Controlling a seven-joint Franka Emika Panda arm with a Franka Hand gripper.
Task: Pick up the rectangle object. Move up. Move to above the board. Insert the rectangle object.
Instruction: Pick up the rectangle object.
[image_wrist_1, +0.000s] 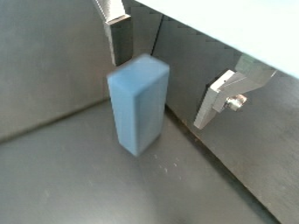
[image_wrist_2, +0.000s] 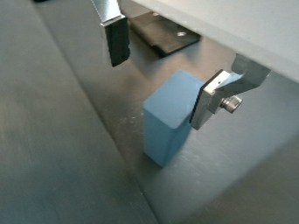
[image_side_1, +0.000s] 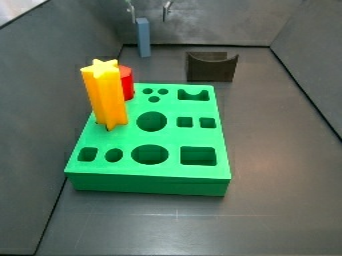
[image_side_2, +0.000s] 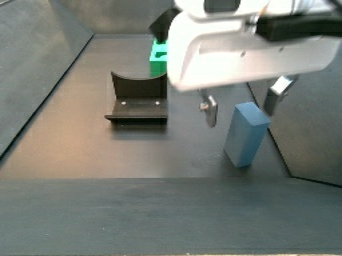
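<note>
Gripper fingers wide open, straddling rectangle object, not touching

The robot's gripper hangs low near the floor, pointing down, its 2 flat silver fingers spread wide apart. The white wrist housing sits directly above them in a side view.

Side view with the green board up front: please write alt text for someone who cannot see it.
A thick green board with many shaped holes lies on the dark floor, a yellow star post standing midway along the left edge with something red behind it. Beyond it, by the back wall, stand the blue-grey rectangle object, the gripper just above it, and a dark notched block.
</note>
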